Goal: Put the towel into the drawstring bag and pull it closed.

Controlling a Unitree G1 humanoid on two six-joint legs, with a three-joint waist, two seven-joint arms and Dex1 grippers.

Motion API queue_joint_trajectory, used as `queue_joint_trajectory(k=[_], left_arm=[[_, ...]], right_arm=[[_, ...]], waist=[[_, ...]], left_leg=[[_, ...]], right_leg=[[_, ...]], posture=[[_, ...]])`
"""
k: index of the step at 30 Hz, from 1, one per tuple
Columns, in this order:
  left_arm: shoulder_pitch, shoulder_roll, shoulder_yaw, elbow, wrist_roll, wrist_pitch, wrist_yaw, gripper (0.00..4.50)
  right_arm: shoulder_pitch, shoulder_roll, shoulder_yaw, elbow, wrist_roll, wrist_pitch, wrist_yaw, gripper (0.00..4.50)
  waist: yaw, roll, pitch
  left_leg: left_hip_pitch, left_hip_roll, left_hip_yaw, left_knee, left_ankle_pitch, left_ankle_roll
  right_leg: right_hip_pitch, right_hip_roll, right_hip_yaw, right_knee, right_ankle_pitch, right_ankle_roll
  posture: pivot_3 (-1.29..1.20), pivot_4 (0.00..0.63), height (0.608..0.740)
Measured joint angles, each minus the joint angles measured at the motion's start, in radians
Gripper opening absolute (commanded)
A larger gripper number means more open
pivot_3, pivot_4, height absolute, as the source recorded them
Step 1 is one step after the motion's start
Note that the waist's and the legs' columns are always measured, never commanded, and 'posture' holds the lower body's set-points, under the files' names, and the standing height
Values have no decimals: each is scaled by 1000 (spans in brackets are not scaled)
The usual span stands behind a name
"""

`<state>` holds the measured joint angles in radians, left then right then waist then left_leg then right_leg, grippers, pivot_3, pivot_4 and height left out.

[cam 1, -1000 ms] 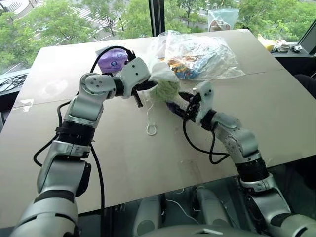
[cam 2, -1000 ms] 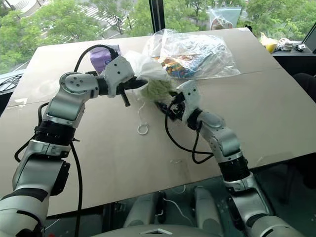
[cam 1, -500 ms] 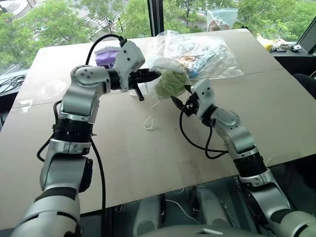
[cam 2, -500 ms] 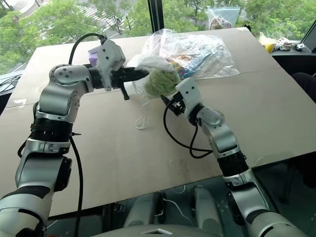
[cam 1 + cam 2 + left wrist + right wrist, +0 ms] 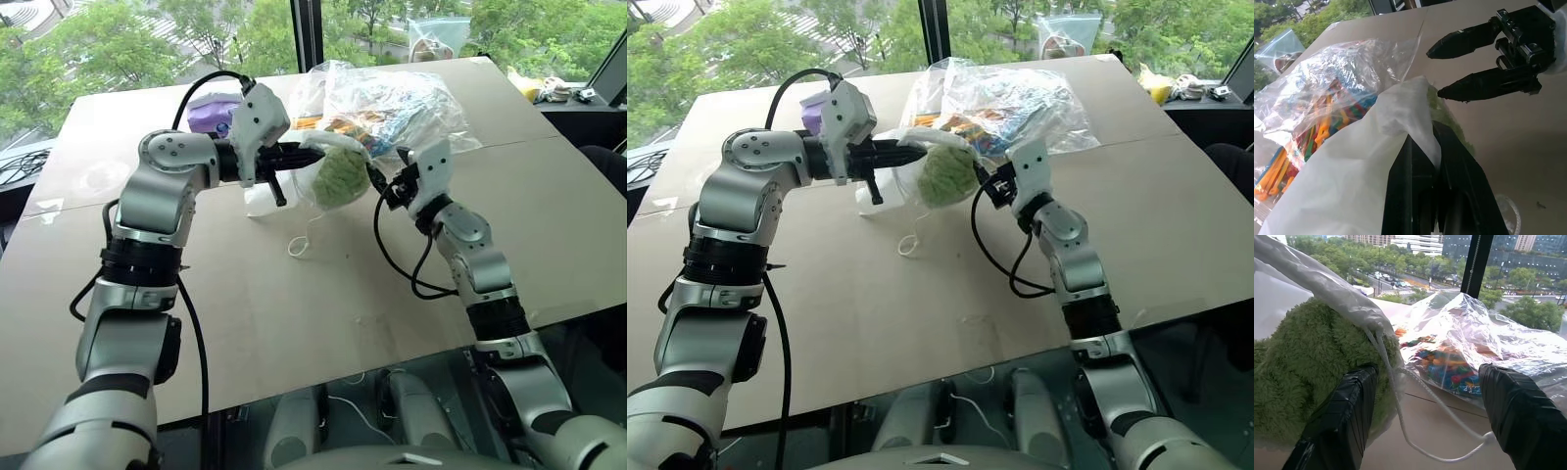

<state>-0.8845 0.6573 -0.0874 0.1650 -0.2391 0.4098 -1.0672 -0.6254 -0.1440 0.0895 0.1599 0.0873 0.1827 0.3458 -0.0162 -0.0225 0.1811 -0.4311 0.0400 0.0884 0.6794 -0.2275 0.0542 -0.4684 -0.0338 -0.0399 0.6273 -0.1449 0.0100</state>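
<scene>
My left gripper [image 5: 312,149] is shut on the rim of the drawstring bag [image 5: 884,191] and holds this thin white bag up over the table. The fluffy green towel [image 5: 340,176] bulges inside the bag's mouth, seen through the fabric. Close to the towel's right side, my right gripper [image 5: 377,184] stands open and holds nothing. In the right wrist view the bag's white cord [image 5: 1400,426] runs across the gap between its fingers [image 5: 1337,421], next to the towel [image 5: 1298,362]. A loop of cord [image 5: 299,245] hangs down to the table.
A clear plastic bag of colourful sticks [image 5: 392,103] lies just behind the towel. A purple object [image 5: 211,113] sits behind my left arm. Another plastic bag [image 5: 441,39] lies at the table's far edge. The brown tabletop [image 5: 294,323] reaches toward me.
My right gripper has left the towel's underside and moved right and further back, tilting upward. The left gripper lifted the bag and towel slightly and rolled its wrist.
</scene>
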Motion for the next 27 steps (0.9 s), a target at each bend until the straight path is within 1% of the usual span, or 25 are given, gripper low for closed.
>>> queue_joint_trajectory(k=[4,5,9,14,17,18,22,25,27], left_arm=[[3,3,0,0,0,0,0,0],[6,4,0,0,0,0,0,0],[20,5,0,0,0,2,0,0],[21,5,0,0,0,4,-1,0],[21,5,0,0,0,4,-2,0],[21,5,0,0,0,4,-2,0],[21,9,0,-2,0,4,-7,0],[21,11,0,-8,0,4,-14,0],[21,11,0,-13,1,4,-18,0]], right_arm=[[32,-89,30,-8,-35,-15,65,3478],[50,-119,35,-13,-40,-15,91,3478],[68,-164,36,-14,-43,-9,139,3478],[68,-151,64,-14,-17,44,220,3478],[68,-115,71,-4,9,70,240,4349],[68,-108,70,2,16,77,242,4467],[47,-102,71,67,13,80,243,4467],[-2,-100,85,178,-39,48,210,4467],[-26,-68,66,253,-38,34,188,4467]], waist=[[4,0,0],[4,0,0],[-3,0,0],[-3,0,0],[-1,0,0],[0,0,0],[2,0,0],[1,0,0],[1,0,0]], left_leg=[[0,0,0,0,0,0],[0,0,0,0,0,0],[1,0,1,0,0,0],[1,0,0,0,0,0],[1,0,1,0,0,0],[1,0,1,0,0,0],[0,0,1,1,0,0],[0,0,1,1,0,0],[1,0,1,1,0,0]], right_leg=[[0,0,0,0,0,-1],[0,0,0,0,-2,-3],[0,0,1,0,-2,-3],[0,2,0,1,-2,-3],[0,1,1,1,-2,-3],[0,1,1,1,-2,-3],[0,0,1,0,-2,-3],[0,0,1,0,-2,-4],[0,1,1,1,-2,-4]], posture=[[0,150,740],[0,150,740],[0,150,740],[0,150,740],[0,150,740],[0,150,740],[0,150,740],[0,150,740],[0,150,740]])
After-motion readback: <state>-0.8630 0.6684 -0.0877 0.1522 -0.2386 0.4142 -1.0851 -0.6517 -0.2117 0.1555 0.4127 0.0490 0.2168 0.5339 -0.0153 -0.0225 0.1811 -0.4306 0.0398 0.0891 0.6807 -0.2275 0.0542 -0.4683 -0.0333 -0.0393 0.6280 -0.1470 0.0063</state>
